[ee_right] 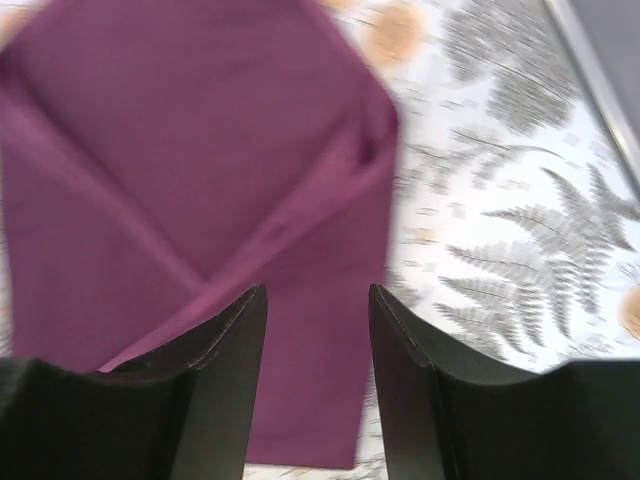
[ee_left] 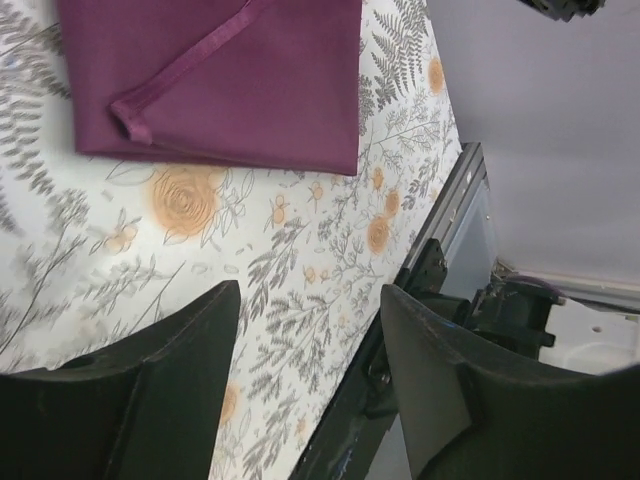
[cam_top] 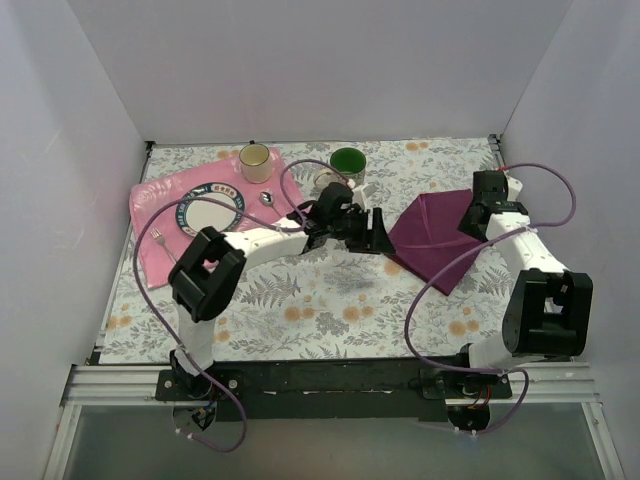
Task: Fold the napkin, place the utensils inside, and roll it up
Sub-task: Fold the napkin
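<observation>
On the flowered bench (cam_top: 300,300) the folded napkin (cam_top: 440,240) lies near the right edge; left gripper (ee_left: 310,300) and right gripper (ee_right: 315,292) gape empty; a careless touch could unfold it.

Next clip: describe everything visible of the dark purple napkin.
The dark purple-magenta cloth napkin is plain, with stitched hems. It is folded, flaps turned in and overlapping along diagonal edges. It lies flat on the floral-printed tablecloth, right of centre, with nothing on it. The left gripper sits just off one corner, the right gripper above it; both have open jaws, holding nothing.
</observation>
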Motion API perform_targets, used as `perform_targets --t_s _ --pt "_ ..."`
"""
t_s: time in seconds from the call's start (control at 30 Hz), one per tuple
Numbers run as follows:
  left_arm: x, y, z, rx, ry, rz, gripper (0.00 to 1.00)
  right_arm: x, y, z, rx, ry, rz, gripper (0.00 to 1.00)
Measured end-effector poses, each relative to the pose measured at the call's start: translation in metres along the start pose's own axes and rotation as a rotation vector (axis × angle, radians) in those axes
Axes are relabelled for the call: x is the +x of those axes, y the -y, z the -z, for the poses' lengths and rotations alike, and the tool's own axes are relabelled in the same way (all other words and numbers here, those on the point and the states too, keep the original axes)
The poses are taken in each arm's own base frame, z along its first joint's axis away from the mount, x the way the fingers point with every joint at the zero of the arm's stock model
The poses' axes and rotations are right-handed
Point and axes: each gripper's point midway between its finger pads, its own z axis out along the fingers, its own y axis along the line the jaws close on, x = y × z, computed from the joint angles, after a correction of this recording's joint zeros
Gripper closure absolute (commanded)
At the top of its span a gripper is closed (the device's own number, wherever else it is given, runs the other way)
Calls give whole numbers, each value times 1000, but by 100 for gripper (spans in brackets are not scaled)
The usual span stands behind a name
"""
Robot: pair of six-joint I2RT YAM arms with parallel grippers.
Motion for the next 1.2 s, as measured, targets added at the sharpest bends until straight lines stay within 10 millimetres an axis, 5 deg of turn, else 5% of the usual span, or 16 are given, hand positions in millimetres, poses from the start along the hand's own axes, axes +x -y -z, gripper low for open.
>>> perform_targets --t_s 0.13,0.4,0.57,1.2 --pt "2 -2 -46 12 -36 -26 49 19 48 -24 152 -69 -31 62" --pt "-4 -23 -101 -10 -45 -72 53 6 62 -40 165 -36 -26 73" --pt "-4 -40 -104 -65 -50 -83 54 7 53 -60 105 -53 23 81" --pt "-5 -64 -102 -186 -47 -111 55 25 12 -96 -108 -135 88 80"
